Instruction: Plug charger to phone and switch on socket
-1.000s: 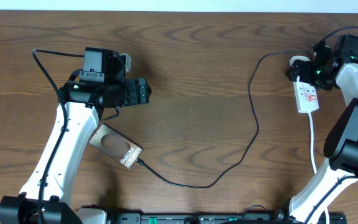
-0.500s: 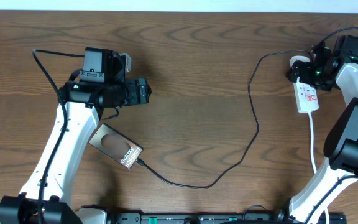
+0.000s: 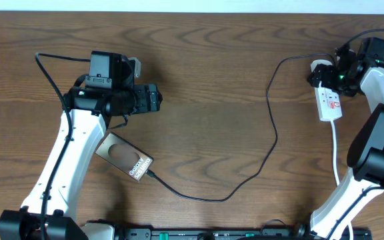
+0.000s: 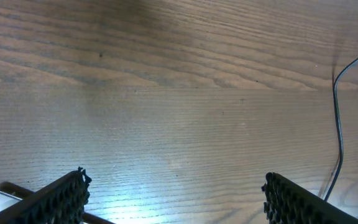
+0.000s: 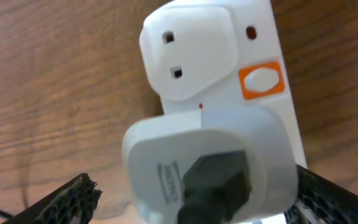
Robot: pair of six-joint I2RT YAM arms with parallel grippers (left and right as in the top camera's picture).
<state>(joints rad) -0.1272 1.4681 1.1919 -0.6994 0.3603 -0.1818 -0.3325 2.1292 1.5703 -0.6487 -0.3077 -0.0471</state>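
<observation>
phone (image 3: 124,157) lay on worktop (image 3: 205,80) by left arm, charger (image 3: 272,137) tip at its end. socket (image 3: 330,101) far right. left hand (image 4: 176,205) spread, empty. right hand (image 5: 194,186) spread astride white adapter (image 5: 210,155). Risk: a finger missing orange switch (image 5: 261,81) would shove the strip and tug the tip out.

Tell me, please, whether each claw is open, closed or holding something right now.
Left claw: open, empty.
Right claw: open around the charger adapter, not gripping.
</observation>
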